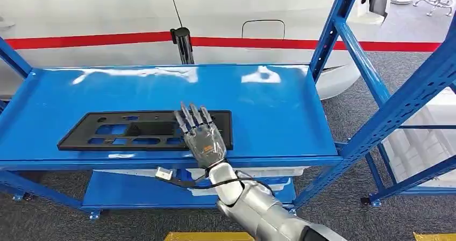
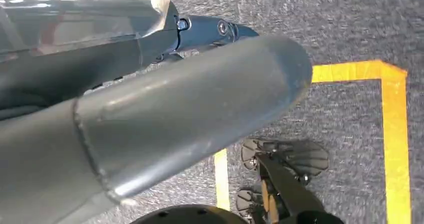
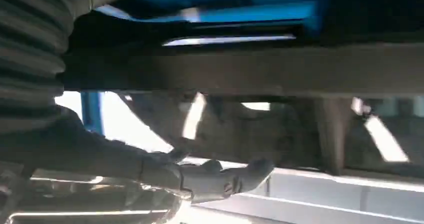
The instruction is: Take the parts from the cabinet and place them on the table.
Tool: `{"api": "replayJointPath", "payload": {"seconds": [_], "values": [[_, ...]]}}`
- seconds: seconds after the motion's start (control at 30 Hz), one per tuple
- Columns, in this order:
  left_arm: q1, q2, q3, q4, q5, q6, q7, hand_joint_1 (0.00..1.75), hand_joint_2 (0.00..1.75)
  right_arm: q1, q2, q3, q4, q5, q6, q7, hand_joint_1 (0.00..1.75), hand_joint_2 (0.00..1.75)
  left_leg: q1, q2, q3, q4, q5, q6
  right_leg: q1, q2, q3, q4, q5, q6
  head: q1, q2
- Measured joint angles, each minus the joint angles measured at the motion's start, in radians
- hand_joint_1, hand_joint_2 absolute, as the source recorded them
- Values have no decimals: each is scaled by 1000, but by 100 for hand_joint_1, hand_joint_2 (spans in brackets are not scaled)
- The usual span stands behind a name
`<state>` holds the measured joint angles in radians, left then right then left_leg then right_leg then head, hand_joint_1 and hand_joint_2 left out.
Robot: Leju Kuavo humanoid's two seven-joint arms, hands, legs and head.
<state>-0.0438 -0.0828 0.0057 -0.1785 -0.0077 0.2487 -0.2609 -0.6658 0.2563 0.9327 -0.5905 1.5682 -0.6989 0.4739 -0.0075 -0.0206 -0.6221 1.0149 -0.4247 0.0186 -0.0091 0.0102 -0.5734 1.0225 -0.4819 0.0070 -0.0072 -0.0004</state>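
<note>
A flat black plastic part (image 1: 123, 129) with several cut-outs lies along the front of the blue cabinet shelf (image 1: 269, 101). My right hand (image 1: 201, 136) reaches in from the front edge, its fingers stretched flat over the part's right end. In the right wrist view the thumb (image 3: 215, 179) sticks out with nothing pinched against it, below the blurred shelf edge. My left hand (image 2: 165, 94) hangs over the grey floor and holds nothing.
Blue uprights (image 1: 376, 128) slant along the cabinet's right side, and a lower blue shelf (image 1: 123, 190) sits beneath. Behind the cabinet stands a white vehicle body (image 1: 107, 15) with a red barrier belt in front of it. Yellow floor tape (image 2: 395, 134) marks the carpet.
</note>
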Motion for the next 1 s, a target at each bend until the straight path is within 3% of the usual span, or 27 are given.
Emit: {"api": "replayJointPath", "payload": {"seconds": [0.13, 0.27, 0.3, 0.33, 0.37, 0.47, 1.0], "values": [[-4, 2, -13, 0, -17, -8, 0, 0, 0, -30, -21, -7, 68, 0, 10, 27, 0, 175, 0, 0, 8, 0, -2, 1, 0, 0, 3, -1, -1, 0, 0, 0], [-5, 2, -25, 0, -25, -10, 1, 0, 0, -37, -34, -7, 94, 0, 40, 99, 0, 175, -2, 0, 24, 0, -12, 1, 0, 0, 14, -1, -10, -1, 0, 0], [-5, 2, -26, 0, -26, -11, 1, 0, 0, -40, -38, -7, 100, 0, 48, 121, 12, 175, -2, 0, 28, 0, -13, 1, 0, 0, 17, -1, -10, -1, 0, 0], [-6, 2, -26, 0, -25, -11, 1, 0, 0, -42, -43, -9, 108, 0, 57, 141, 166, 175, -2, 0, 30, 0, -13, 2, 0, 0, 18, -2, -10, -1, 0, 0], [-6, 2, -26, 0, -26, -11, 1, 0, 0, -44, -49, -12, 114, 0, 67, 150, 175, 175, -3, 0, 31, 0, -13, 2, 0, 0, 19, -2, -10, -1, 0, 0], [-6, 2, -26, 0, -25, -11, 0, 0, 0, -47, -62, -32, 130, 0, 85, 154, 175, 175, -3, 0, 32, 0, -13, 2, 0, 0, 21, -2, -10, -1, 0, 0], [-7, 2, -26, 0, -37, -11, -2, 0, 0, -37, -90, -64, 140, 0, 0, 137, 175, 175, -2, 0, 32, 0, -14, 3, -1, 0, 21, -3, -11, 0, 0, 0]]}}
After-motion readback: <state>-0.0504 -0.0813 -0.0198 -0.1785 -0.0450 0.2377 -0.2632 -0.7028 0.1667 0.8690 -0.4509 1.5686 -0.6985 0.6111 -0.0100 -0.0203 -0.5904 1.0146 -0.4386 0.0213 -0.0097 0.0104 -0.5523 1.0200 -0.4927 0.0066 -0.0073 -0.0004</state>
